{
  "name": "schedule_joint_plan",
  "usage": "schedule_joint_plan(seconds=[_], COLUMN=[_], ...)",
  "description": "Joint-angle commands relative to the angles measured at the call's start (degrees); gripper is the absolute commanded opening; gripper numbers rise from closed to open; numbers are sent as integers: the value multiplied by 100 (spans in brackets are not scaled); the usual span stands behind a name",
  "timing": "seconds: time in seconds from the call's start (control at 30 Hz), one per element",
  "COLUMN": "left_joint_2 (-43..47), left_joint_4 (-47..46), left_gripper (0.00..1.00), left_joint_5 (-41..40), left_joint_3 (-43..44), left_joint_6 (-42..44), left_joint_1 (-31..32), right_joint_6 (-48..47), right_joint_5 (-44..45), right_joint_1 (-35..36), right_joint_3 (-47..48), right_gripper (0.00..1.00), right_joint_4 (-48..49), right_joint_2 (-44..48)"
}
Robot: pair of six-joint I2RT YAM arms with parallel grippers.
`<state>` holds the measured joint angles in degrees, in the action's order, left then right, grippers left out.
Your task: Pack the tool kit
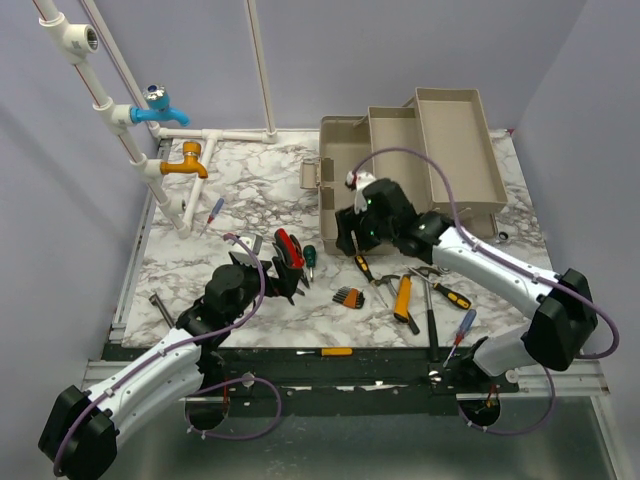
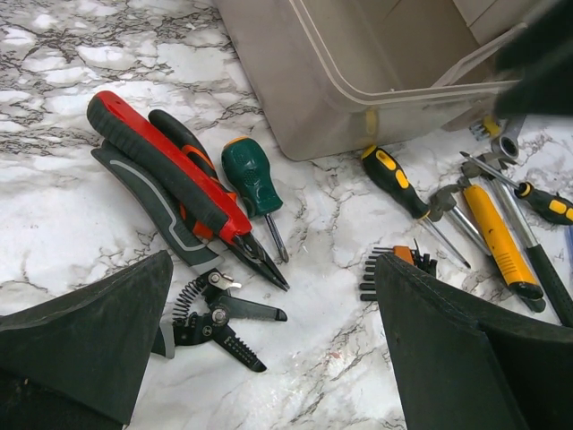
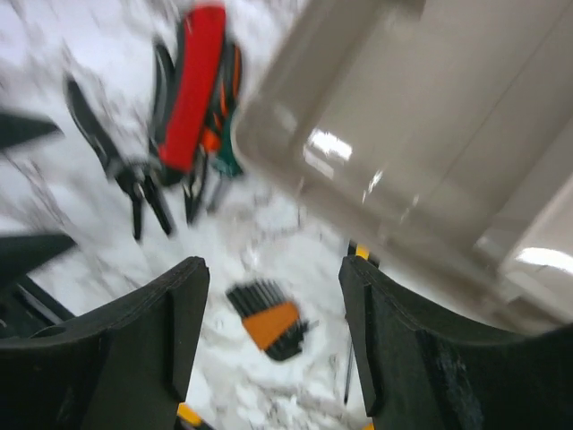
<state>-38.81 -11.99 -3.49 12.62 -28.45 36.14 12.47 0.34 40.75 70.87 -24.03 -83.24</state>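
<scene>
Beige plastic toolbox (image 1: 340, 150), trays folded out. Left gripper (image 2: 273, 296), jaws wide apart, hovers over red-handled pliers (image 2: 170, 166) front-left of box; shd close square across handles. Right gripper (image 3: 273, 278), apart, empty, at box front.

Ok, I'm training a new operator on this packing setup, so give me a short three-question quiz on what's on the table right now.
1. True or false: the toolbox stands open.
2. What lies right beside the red pliers? A) green screwdriver B) tape measure C) paintbrush
3. Is the left gripper or the right gripper holding a tool?
Key: 1 true; 2 A; 3 neither, both are open and empty.
</scene>
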Motion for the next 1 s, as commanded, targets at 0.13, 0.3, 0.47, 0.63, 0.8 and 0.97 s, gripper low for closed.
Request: schedule_joint_plan(seconds=[0.13,0.3,0.47,0.63,0.8,0.97], left_joint_2=[-21,-50,-66,-74,-74,-92], left_joint_4=[-163,-182,-168,-163,-155,-163], left_gripper=[99,98,98,98,98,99], left_joint_5=[10,6,-16,-25,-36,-21], left_joint_3=[12,12,21,29,36,39], left_joint_6=[59,59,76,84,88,86], left_joint_1=[30,27,33,28,29,33], right_joint_6=[657,741,802,871,725,498], right_joint_5=[989,1311,1530,1725,1474,1277], right_joint_1=[363,364,363,359,370,376], right_joint_3=[-1699,-1743,-1739,-1719,-1952,-2259], right_gripper=[64,64,61,54,30,2], right_joint_4=[19,357,758,945,1254,1716], right_joint_2=[89,-439,-1026,-1518,-1475,-597])
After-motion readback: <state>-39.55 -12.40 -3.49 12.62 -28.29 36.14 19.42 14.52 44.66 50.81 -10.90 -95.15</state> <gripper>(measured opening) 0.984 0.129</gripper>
